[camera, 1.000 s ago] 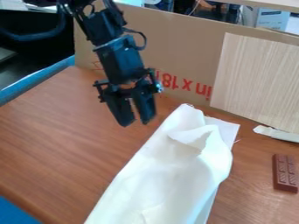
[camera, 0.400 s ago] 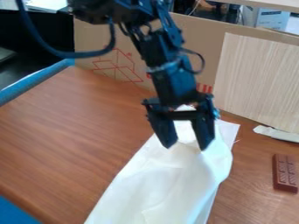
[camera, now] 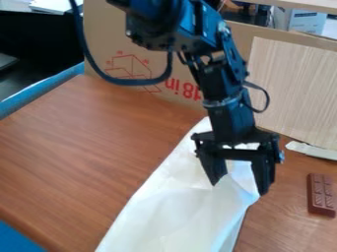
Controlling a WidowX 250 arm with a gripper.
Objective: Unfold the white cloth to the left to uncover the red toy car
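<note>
Jaws lower, moved from beside the white cloth (camera: 174,206) to over it (spread wider, too)

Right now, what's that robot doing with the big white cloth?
The robot arm's black gripper is down at the white cloth, with its two fingers spread apart around a raised fold. I can't tell whether they touch it, but they haven't closed on it. The cloth lies rumpled on the brown wooden table. Off to the side, a brown bar that looks like chocolate lies on the table, apart from the cloth.
</note>
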